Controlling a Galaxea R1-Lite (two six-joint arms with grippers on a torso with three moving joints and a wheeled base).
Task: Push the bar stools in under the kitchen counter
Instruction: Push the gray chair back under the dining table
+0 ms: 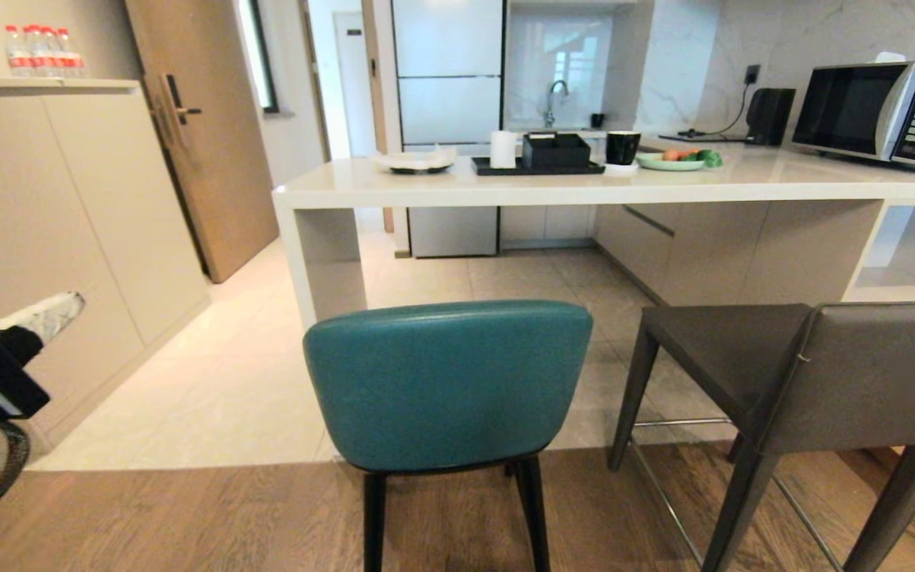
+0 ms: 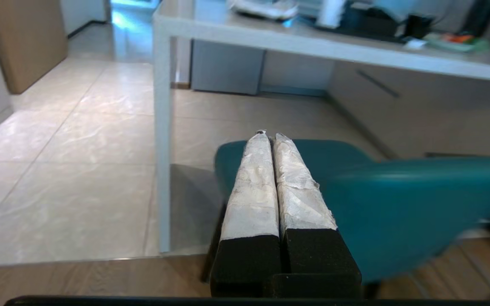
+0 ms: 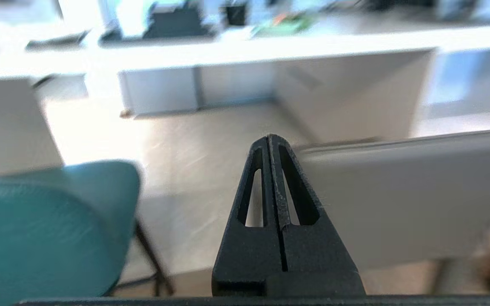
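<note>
Both stools stand pulled out from the kitchen counter (image 1: 553, 191), so I judge the work is at its opening step: lining up for the first push. The teal stool (image 1: 448, 381) sits at about six o'clock from the counter's middle, its back toward the robot; the dark-grey stool (image 1: 815, 381) stands just beside it at four o'clock, angled. Neither seat is under the slab yet.

The left gripper (image 2: 269, 138) hovers to the left of the teal back with its taped fingers pressed together, touching nothing. The right gripper (image 3: 269, 138) is likewise closed tight and empty, between the two backs.

Next, I think, each closed tip must meet a seat-back squarely and shove toward twelve o'clock.

The stools straddle wood flooring (image 1: 187, 516) and pale tile (image 1: 211, 397); legs may catch at the seam. A microwave (image 1: 878, 111) sits on the counter at two o'clock.
</note>
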